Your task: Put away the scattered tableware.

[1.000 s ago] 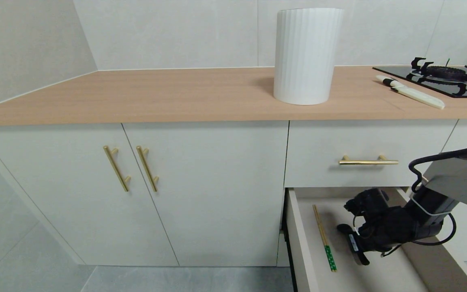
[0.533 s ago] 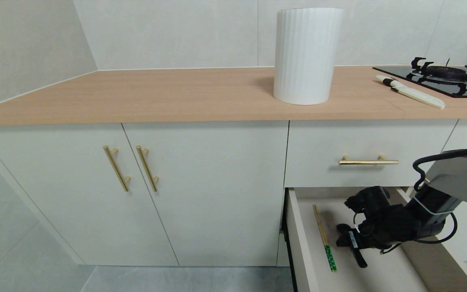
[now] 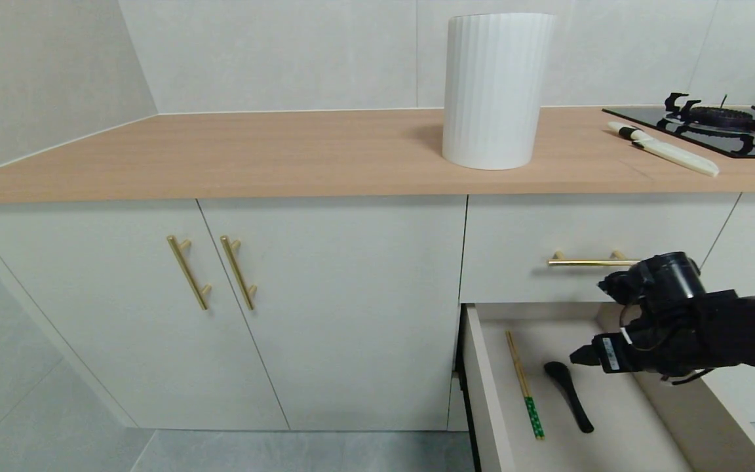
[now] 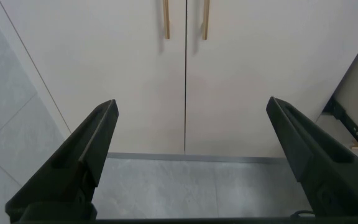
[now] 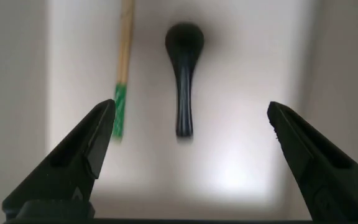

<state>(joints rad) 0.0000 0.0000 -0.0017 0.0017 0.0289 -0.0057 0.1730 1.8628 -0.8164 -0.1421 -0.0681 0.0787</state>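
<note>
Spoon (image 3: 569,395) lies flat in open drawer (image 3: 479,380), just beside chopsticks (image 3: 525,393). Right gripper (image 3: 592,322) hangs above drawer, jaws spread, empty. Left gripper (image 4: 191,124) jaws open too. Judgement: lift clear, avoiding handle (image 3: 595,262) above drawer; knife (image 3: 666,152) on counter (image 3: 286,157) likely next.

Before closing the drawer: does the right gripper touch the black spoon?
Apart. In the right wrist view the black spoon lies on the drawer floor, clear of the open right gripper.
</note>
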